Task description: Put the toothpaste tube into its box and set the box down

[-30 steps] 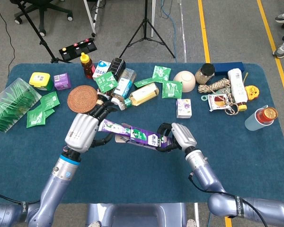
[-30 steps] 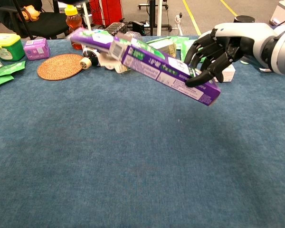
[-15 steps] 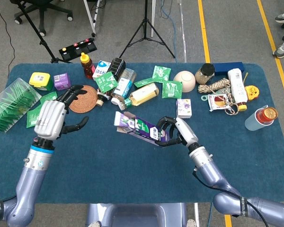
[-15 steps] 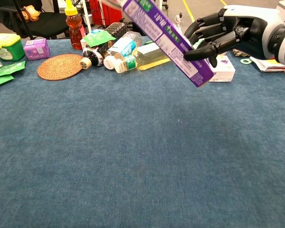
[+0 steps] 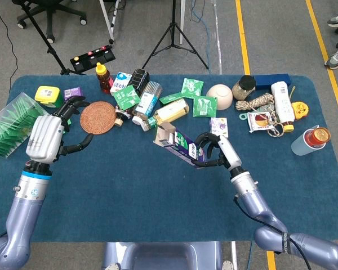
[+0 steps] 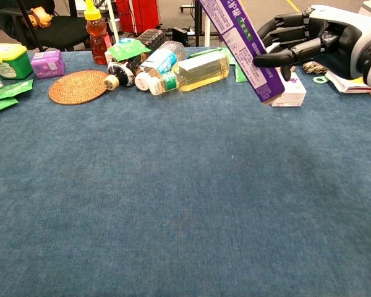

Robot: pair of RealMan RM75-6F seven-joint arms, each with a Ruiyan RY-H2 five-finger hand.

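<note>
From the head camera, my right hand point(image 5: 216, 151) grips the purple toothpaste box point(image 5: 179, 144) alone, tipped steeply with its open flap up, over the blue table point(image 5: 129, 191); my left hand point(image 5: 48, 136) has let go and pulled back beside the woven coaster point(image 5: 99, 117), fingers spread and empty. From the chest camera, the box point(image 6: 242, 42) has swung from nearly flat to almost upright; I judge the tube is seated and only setting down remains.

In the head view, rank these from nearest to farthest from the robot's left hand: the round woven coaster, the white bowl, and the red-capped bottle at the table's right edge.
From the left hand:
1. Woven coaster, just to its right.
2. White bowl, past the middle, toward the back.
3. Red-capped bottle, at the far right edge.
</note>
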